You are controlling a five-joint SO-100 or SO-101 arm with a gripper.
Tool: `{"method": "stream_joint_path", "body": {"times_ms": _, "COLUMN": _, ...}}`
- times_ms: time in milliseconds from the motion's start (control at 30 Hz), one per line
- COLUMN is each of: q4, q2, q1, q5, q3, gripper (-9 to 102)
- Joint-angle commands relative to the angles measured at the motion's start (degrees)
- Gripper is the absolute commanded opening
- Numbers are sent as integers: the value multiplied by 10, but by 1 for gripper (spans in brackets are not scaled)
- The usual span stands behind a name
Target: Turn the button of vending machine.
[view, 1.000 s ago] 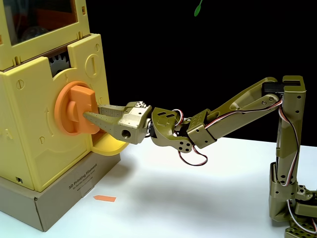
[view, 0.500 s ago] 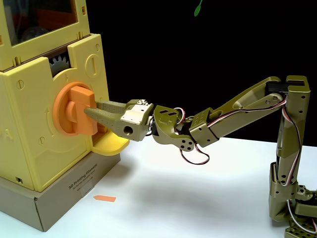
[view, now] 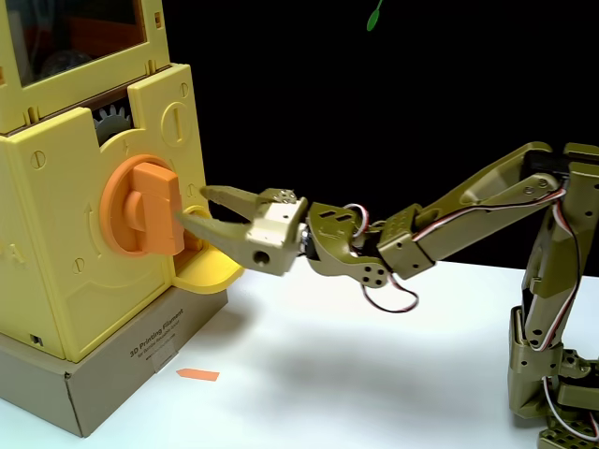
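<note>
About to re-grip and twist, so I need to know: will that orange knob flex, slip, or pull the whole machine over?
The button looks like thick moulded plastic, so it is probably stiff. Its raised bar has flat sides, likely a fair hold, though smooth plastic may slip. The vending machine is wide and sits on a cardboard base, so tipping seems unlikely. The gripper stands open beside the bar.

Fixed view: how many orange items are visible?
2. The large round orange plastic knob sits on the yellow vending machine front, its bar upright. A small flat orange arrow-shaped marker lies on the white table beside the cardboard base.
</note>
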Motion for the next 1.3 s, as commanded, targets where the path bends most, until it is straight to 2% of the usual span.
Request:
{"method": "stream_joint_path", "body": {"times_ms": 0, "q4": 7, "q2": 70, "q1": -14, "q5": -54, "q3": 43, "gripper": 27}}
{"method": "stream_joint_path", "body": {"times_ms": 100, "q4": 54, "q2": 134, "q1": -17, "q5": -149, "q3": 91, "gripper": 28}}
{"method": "stream_joint_path", "body": {"times_ms": 200, "q4": 122, "q2": 195, "q1": -19, "q5": -325, "q3": 113, "gripper": 29}}
{"method": "stream_joint_path", "body": {"times_ms": 400, "q4": 245, "q2": 272, "q1": -1, "q5": -837, "q3": 120, "gripper": 34}}
{"method": "stream_joint_path", "body": {"times_ms": 533, "q4": 263, "q2": 272, "q1": 12, "q5": -1143, "q3": 124, "gripper": 40}}
{"method": "stream_joint_path", "body": {"times_ms": 633, "q4": 264, "q2": 269, "q1": 21, "q5": -1330, "q3": 123, "gripper": 45}}
{"method": "stream_joint_path", "body": {"times_ms": 800, "q4": 216, "q2": 247, "q1": 25, "q5": -1522, "q3": 113, "gripper": 46}}
{"method": "stream_joint_path", "body": {"times_ms": 933, "q4": 164, "q2": 202, "q1": 21, "q5": -1621, "q3": 98, "gripper": 45}}
{"method": "stream_joint_path", "body": {"times_ms": 1067, "q4": 127, "q2": 144, "q1": 24, "q5": -1666, "q3": 62, "gripper": 45}}
{"method": "stream_joint_path", "body": {"times_ms": 1267, "q4": 121, "q2": 87, "q1": 38, "q5": -1680, "q3": -5, "gripper": 44}}
